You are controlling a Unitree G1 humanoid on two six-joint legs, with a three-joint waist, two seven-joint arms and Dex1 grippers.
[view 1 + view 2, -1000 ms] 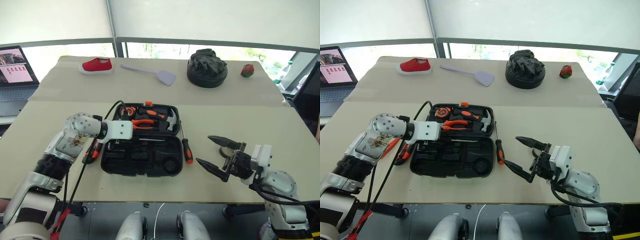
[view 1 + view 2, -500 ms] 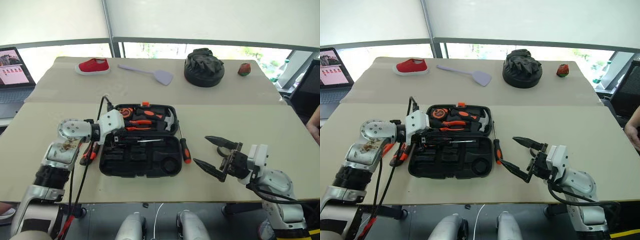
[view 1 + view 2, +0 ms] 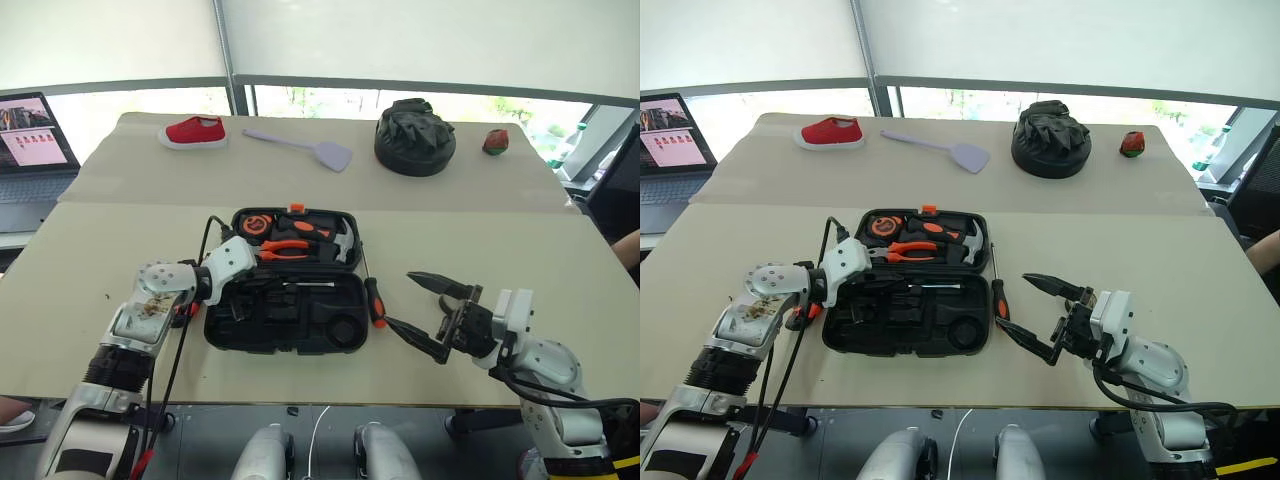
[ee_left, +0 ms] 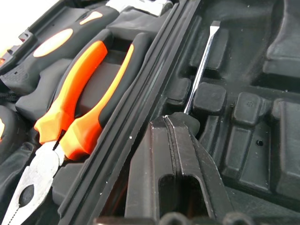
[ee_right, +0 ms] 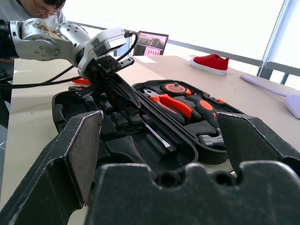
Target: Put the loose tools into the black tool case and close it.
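Case (image 3: 287, 295): one, open.
Screwdrivers: two counted. One with a black-and-orange handle (image 3: 372, 295) lies just right of the case; one slim one (image 4: 201, 65) lies inside the case's near half.
Pliers (image 3: 285, 252): one pair, in the case's far half.
Hammer (image 3: 335, 238): one, in the case's far half, right of the pliers.
Round orange-and-black tool (image 3: 254, 224): one, in the far left corner of the case.
Orange tools (image 3: 183, 310) just left of the case: partly hidden, number cannot be told.
Shoe (image 3: 194, 131): one, red, well beyond the case.
Spatula (image 3: 300, 147): one, beyond the case.
Black bundle (image 3: 415, 137): one, beyond the case to the right.
Laptop (image 3: 35, 135): one, far left of the case.
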